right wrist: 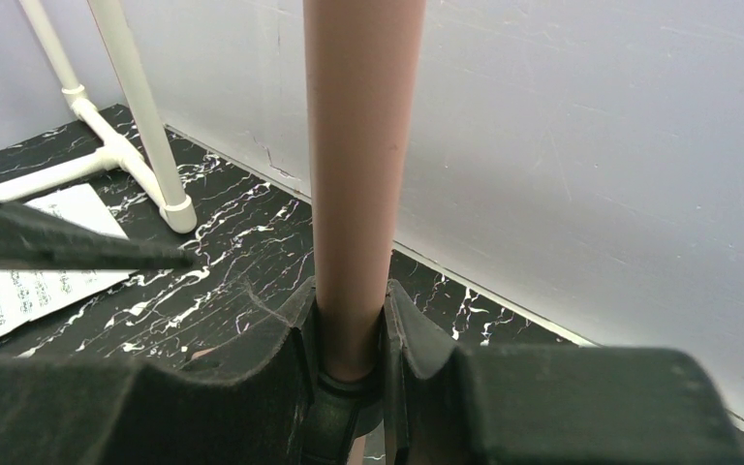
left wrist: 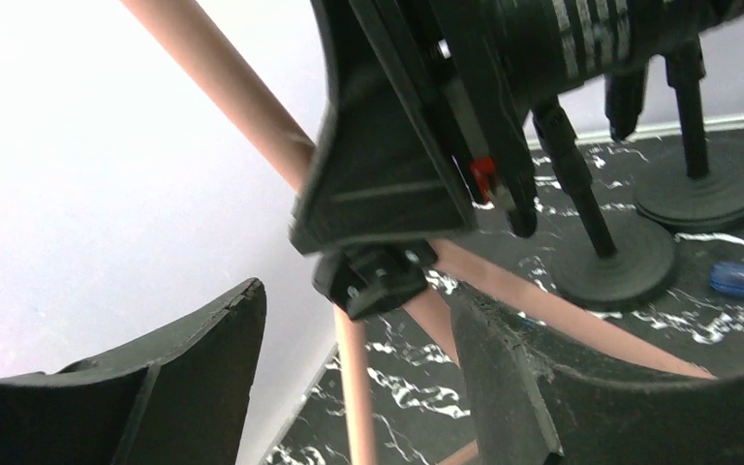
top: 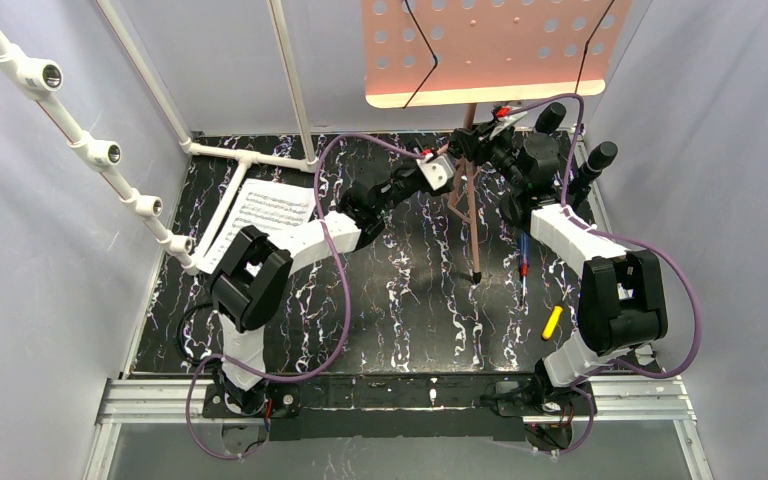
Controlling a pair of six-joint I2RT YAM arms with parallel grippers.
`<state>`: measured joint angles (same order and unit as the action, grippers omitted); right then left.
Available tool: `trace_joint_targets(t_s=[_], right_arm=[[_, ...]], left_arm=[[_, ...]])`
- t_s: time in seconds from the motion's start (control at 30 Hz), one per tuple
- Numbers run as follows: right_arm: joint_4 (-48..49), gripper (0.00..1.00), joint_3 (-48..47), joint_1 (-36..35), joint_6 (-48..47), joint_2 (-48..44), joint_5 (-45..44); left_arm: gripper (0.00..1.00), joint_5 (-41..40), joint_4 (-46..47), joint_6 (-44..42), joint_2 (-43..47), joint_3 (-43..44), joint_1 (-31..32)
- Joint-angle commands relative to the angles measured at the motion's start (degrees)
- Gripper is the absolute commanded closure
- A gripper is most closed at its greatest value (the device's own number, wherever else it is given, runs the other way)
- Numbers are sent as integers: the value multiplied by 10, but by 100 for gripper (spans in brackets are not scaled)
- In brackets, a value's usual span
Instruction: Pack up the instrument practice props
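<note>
The salmon-pink perforated music desk (top: 490, 50) stands at the back on its pink pole (right wrist: 358, 145) and thin tripod legs (top: 470, 235). My right gripper (right wrist: 349, 334) is shut on the pole just above the black leg hub (left wrist: 373, 276); it also shows in the top view (top: 482, 142). My left gripper (left wrist: 356, 300) is open just below the hub, with the stand's black knob between its fingers and not touching them. The white sheet-music pages (top: 260, 215) lie flat at the left. Two black microphones (top: 550, 118) (top: 600, 158) stand on round bases (left wrist: 615, 266) at the back right.
A white plastic pipe frame (top: 140, 195) runs along the left and back. A blue and red pen (top: 524, 262) and a yellow marker (top: 552, 322) lie at the right. Grey walls enclose the black marbled floor (top: 400, 300).
</note>
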<state>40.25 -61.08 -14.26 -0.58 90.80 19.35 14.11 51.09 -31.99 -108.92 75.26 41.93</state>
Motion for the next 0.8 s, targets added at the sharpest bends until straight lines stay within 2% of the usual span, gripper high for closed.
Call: trace_joint_targets(t_s=[0.0, 0.23, 0.5, 0.77], right_arm=[[-111, 99, 8, -18, -44, 21, 55], [-115, 99, 7, -21, -46, 20, 56], [-119, 99, 4, -21, -47, 21, 56], [-119, 99, 2, -25, -44, 25, 58]], left_arm=[[34, 21, 30, -28, -7, 42, -5], [41, 52, 4, -37, -22, 51, -6], [47, 50, -20, -81, -32, 51, -6], [66, 23, -20, -83, -45, 67, -3]])
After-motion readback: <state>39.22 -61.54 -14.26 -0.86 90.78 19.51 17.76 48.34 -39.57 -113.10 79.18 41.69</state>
